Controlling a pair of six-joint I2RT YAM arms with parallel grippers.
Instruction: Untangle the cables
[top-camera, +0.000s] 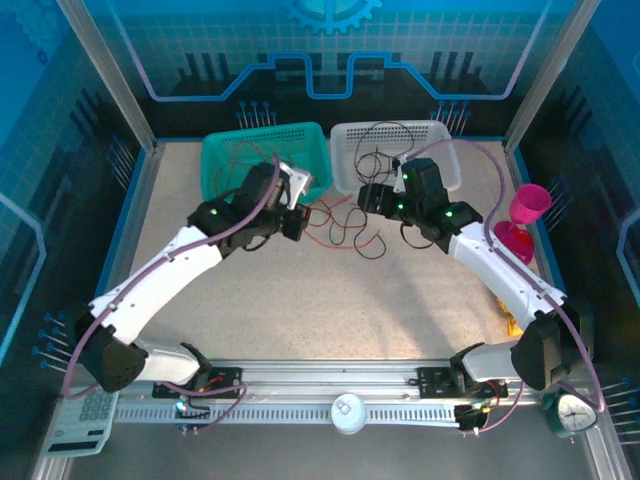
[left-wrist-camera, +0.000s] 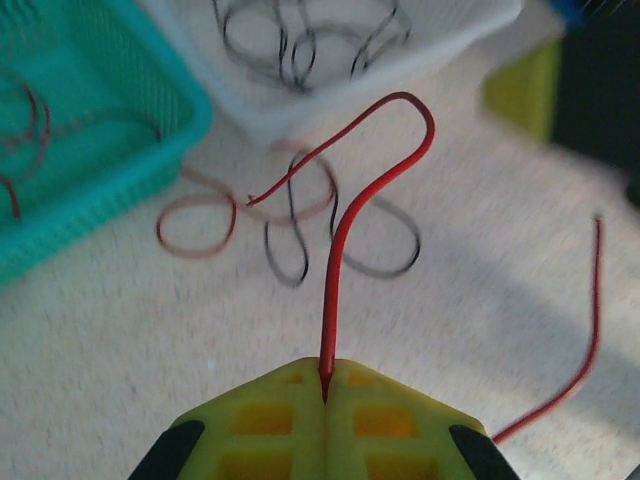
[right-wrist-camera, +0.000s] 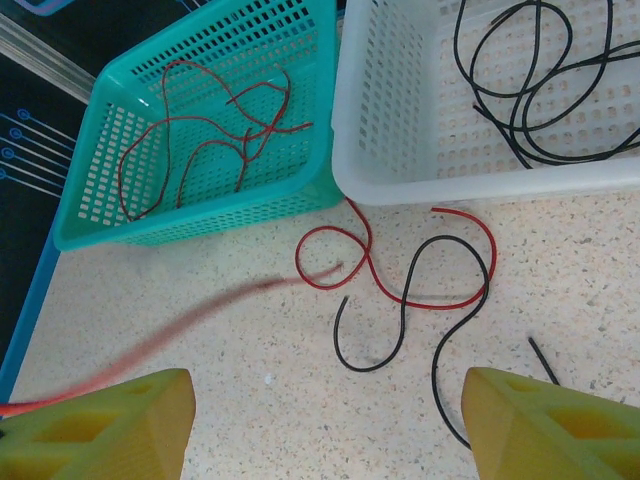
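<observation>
Left gripper (left-wrist-camera: 324, 388): your jaws are pressed fully together and pinch one red cable (left-wrist-camera: 345, 230) at the tips. The cable rises from the grip, arches over and runs back down toward the tangle.
Right gripper (right-wrist-camera: 330, 420): your jaws stand wide apart with nothing between them, and they hang over the table (right-wrist-camera: 250, 400).
Tangle: a loose red cable (right-wrist-camera: 430, 303) and a black cable (right-wrist-camera: 437, 360) cross each other on the table, just in front of the two baskets.
Teal basket (right-wrist-camera: 200, 215): it holds red cables (right-wrist-camera: 210, 130) in loose curls.
White basket (right-wrist-camera: 390, 120): it holds black cables (right-wrist-camera: 540, 90), looped over one another.
Blur: a red streak crosses the right wrist view from the lower left, too smeared to trace.
</observation>
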